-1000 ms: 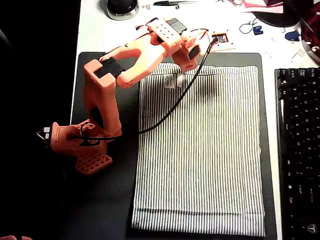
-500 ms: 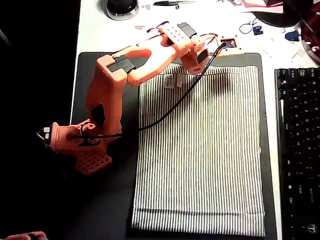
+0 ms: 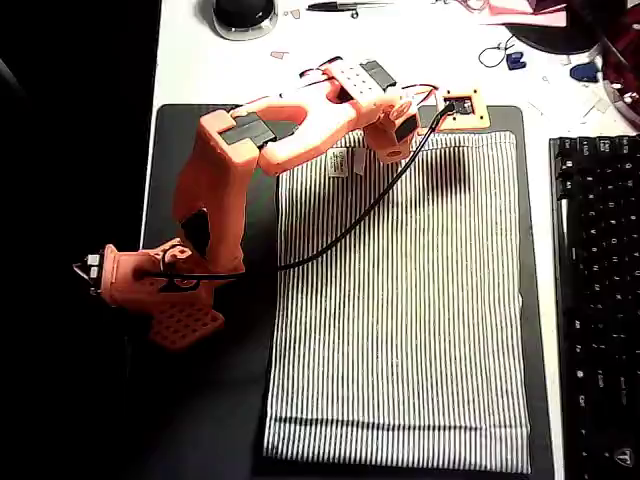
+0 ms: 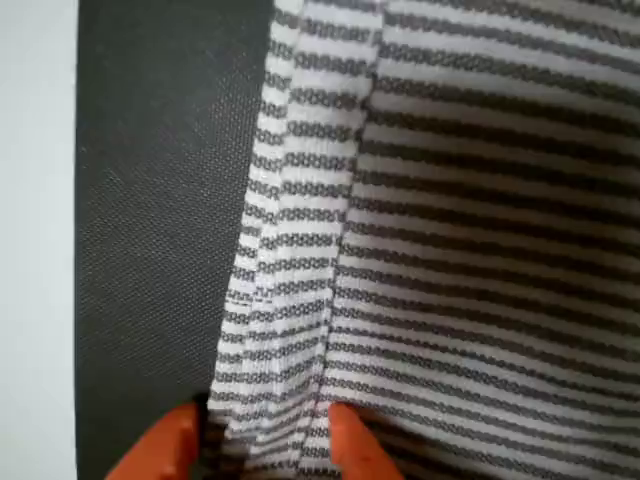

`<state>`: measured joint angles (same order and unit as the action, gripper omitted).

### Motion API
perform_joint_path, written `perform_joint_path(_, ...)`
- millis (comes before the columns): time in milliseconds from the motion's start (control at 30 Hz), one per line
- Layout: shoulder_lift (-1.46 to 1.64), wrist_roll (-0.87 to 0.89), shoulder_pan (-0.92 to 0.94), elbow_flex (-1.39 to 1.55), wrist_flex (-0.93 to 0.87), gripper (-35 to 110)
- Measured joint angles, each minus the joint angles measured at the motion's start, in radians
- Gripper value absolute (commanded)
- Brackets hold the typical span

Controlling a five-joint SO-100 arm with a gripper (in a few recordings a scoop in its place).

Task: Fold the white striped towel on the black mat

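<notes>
The white striped towel [image 3: 400,300] lies spread flat on the black mat [image 3: 240,400], its label near the top hem. In the overhead view my orange arm reaches across the top of the mat, and my gripper [image 3: 447,122] sits at the towel's top hem, right of the middle, mostly hidden under the wrist camera mount. In the wrist view my gripper [image 4: 260,445] has one orange fingertip [image 4: 170,448] at the hem's outer edge by the mat [image 4: 150,250]. The other fingertip is on the towel [image 4: 480,250]. The hem is bunched between them.
A black keyboard [image 3: 600,300] lies along the mat's right side. The white desk behind the mat holds a round black object [image 3: 245,15], a pen [image 3: 335,6] and small bits. My arm's base [image 3: 165,285] stands on the mat's left part, its black cable [image 3: 340,225] crossing the towel.
My arm has swung to the right along the towel's top edge and come down a little onto the hem. The towel lies as before.
</notes>
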<state>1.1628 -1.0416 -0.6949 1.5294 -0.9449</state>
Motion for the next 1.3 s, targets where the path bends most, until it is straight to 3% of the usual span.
perform_joint_path(133,-0.002,0.015,0.006,0.015,0.002,0)
perform_joint_path(833,0.063,0.011,0.04,0.029,-0.067,0)
perform_joint_path(1100,0.083,0.008,0.069,0.029,-0.067,17)
perform_joint_path(1300,0.083,0.008,0.04,0.029,-0.058,21)
